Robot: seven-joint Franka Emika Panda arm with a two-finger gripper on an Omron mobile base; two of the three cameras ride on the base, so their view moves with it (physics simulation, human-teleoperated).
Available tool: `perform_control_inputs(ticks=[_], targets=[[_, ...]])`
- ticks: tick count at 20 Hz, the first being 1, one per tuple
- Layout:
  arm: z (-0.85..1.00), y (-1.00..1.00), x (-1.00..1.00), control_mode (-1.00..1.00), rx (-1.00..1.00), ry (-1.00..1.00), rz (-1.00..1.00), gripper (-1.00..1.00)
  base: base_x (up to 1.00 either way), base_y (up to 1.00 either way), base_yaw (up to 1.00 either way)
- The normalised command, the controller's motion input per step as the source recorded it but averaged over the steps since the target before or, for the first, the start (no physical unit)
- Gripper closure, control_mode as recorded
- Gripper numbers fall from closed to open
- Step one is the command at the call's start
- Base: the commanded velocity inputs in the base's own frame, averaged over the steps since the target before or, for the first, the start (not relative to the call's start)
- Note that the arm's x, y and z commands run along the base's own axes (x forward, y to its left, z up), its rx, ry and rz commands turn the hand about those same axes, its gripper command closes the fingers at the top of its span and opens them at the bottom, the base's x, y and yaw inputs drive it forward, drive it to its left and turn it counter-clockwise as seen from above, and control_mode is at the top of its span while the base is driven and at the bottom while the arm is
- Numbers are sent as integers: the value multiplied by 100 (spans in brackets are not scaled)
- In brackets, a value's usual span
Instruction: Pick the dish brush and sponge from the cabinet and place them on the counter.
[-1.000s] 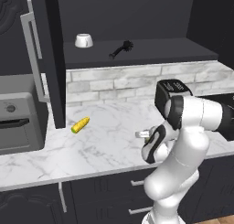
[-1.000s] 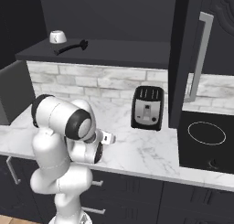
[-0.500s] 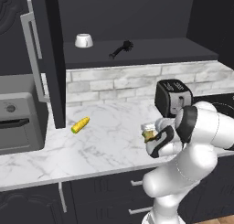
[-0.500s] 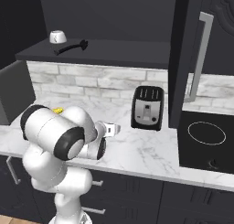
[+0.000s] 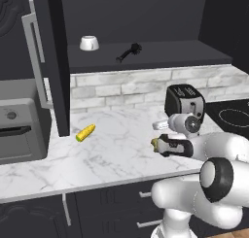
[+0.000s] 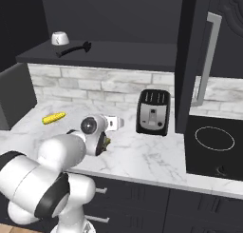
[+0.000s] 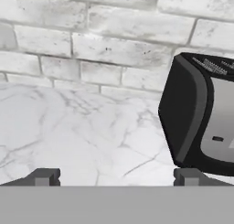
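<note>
With the end effector (image 7: 114, 177) spread empty, the dish brush (image 5: 129, 52) lay well above it, probably light and stiff, best pinched mid-handle.

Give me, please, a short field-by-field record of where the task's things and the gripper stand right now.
dish brush: lying on the open cabinet shelf, right of a small white bowl
sponge: a yellowish bit shows on the counter, partly hidden by the arm's wrist; which thing it is cannot be told
gripper: open, nothing between the fingertips, low over the counter, facing the brick wall with the toaster to one side
other: corn cob on the counter near the cabinet door
</note>
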Motion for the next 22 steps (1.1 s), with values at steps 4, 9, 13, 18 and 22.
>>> perform_control_inputs(ticks=[4,9,13,18,22], targets=[[76,-4,-27,-100,3,47,0,-100,0,0,0],[31,-2,-52,-100,1,30,0,-100,0,0,0],[0,0,-65,-100,0,-7,1,-100,0,0,0],[1,-2,-68,-100,0,-2,0,-100,0,0,0],[47,0,-52,-100,0,0,0,-100,0,0,0]])
